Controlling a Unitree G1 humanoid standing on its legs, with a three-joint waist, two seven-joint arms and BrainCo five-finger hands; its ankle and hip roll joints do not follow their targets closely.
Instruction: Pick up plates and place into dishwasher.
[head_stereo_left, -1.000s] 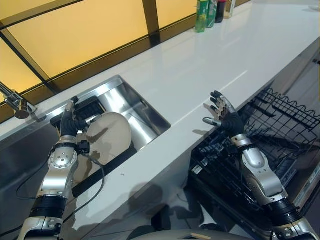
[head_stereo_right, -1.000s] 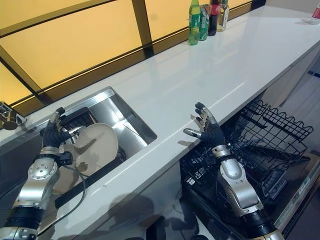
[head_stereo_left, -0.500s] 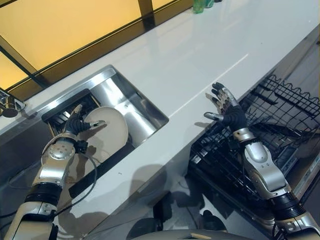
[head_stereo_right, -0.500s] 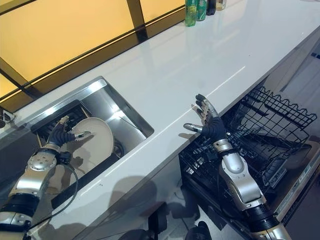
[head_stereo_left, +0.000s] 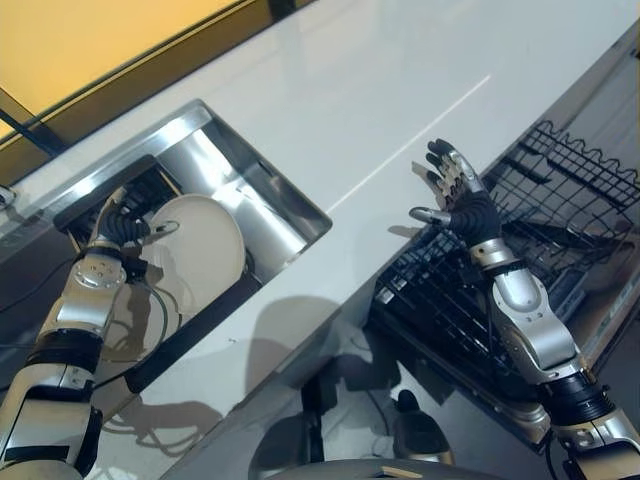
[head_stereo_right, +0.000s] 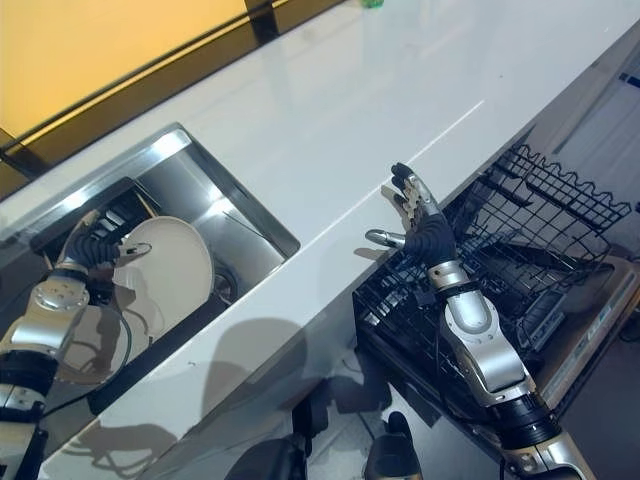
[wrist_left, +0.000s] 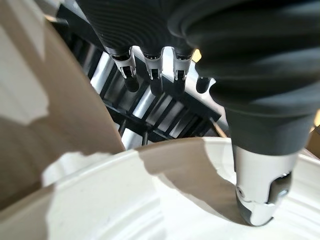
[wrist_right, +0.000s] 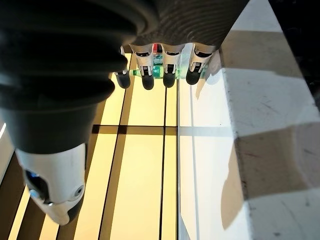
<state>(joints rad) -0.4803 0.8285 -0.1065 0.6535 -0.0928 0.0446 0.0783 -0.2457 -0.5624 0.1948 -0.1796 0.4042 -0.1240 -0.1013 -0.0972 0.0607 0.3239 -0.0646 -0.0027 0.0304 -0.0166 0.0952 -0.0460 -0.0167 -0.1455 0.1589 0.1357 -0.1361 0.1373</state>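
In the steel sink (head_stereo_left: 262, 190) set into a white countertop (head_stereo_left: 360, 110), the left eye view shows the robot's left hand (head_stereo_left: 118, 228) at the upper rim of a cream plate (head_stereo_left: 200, 250) that leans on edge against a dark rack (head_stereo_left: 135, 195). The fingers reach behind the rim while the thumb lies across the plate's face. To the right, the right hand (head_stereo_left: 460, 200) is raised above the edge of the pulled-out dishwasher rack (head_stereo_left: 540, 230), its fingers spread and straight, holding nothing.

The right eye view gives the same scene: the plate (head_stereo_right: 165, 275) stands in the sink, not yet lifted, and the wire rack (head_stereo_right: 520, 230) sits open and well apart from it, across a stretch of counter.

From the left wrist view, the fingers (wrist_left: 152, 75) hang relaxed past the far side of the plate's rim (wrist_left: 165, 150), with the thumb (wrist_left: 260, 195) resting on the near face. The pinch does not look closed.

The right wrist view shows that hand's fingers (wrist_right: 165, 65) extended side by side over the countertop, thumb (wrist_right: 55, 185) held apart.

To do this step well, the left hand should probably close thumb and fingers firmly across the rim before lifting, since a smooth, tilted plate may slide. It should rise clear of the sink wall before travelling to the rack.
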